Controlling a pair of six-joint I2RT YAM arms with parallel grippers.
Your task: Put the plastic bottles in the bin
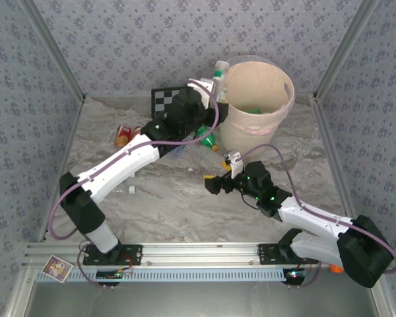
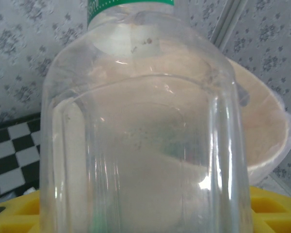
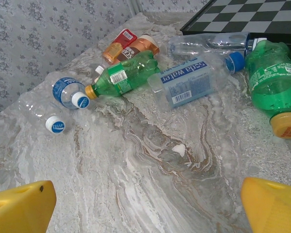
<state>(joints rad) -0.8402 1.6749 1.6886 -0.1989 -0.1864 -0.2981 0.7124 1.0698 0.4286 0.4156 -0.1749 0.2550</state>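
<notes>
Right wrist: bottles (image 3: 126, 75) litter marbled table (image 3: 150, 184), papered walls (image 3: 39, 48).

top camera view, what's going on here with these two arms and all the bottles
The left gripper holds a clear bottle raised beside the rim of the bin, which has a green bottle inside. The right gripper hangs open above the table, facing several bottles lying there, among them a soda water bottle.
</notes>
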